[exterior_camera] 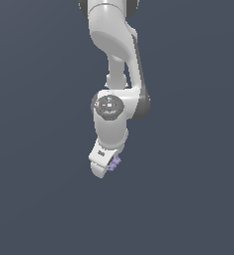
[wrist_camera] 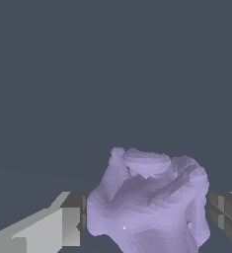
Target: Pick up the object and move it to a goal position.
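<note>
My gripper (exterior_camera: 110, 168) is clamped on the object (wrist_camera: 149, 200), a pale purple lumpy blob: in the wrist view one finger pad (wrist_camera: 73, 217) presses against one flank and the opposite pad (wrist_camera: 226, 217) sits against the other, the blob filling the gap between them. In the exterior view my arm (exterior_camera: 113, 60) hangs down the middle of the frame with the hand tilted, and only a small purple edge of the blob (exterior_camera: 115, 162) shows past the white hand. Everything behind is a uniform dark grey-blue background (exterior_camera: 34, 149).
</note>
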Tool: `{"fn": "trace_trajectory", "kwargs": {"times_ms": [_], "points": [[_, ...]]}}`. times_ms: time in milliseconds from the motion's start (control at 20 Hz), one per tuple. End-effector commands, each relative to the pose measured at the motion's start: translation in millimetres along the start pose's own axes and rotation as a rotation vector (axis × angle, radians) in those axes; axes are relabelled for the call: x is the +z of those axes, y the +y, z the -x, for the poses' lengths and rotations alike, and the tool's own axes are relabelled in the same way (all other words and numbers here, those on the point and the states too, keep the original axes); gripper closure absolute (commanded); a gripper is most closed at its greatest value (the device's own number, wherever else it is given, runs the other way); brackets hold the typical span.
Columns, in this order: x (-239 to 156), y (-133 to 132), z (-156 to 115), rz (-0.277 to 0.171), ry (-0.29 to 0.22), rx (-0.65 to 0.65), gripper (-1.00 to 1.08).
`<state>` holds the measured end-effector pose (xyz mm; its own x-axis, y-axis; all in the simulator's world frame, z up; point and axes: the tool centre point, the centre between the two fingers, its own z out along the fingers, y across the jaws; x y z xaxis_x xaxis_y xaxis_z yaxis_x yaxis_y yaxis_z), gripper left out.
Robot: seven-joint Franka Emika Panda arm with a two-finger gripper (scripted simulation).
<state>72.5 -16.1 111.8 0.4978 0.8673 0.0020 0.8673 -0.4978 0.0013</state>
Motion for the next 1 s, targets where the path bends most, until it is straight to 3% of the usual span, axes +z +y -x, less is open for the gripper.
{"fn": "trace_trajectory", "kwargs": {"times_ms": [0,450,950], "points": [[-7,10,-8,-0.001,-0.001,0.001,1.08],[-24,35,-25,-0.001,-0.001,0.001,1.08],[-29,43,-31,-0.001,-0.002,0.002,1.08]]}}
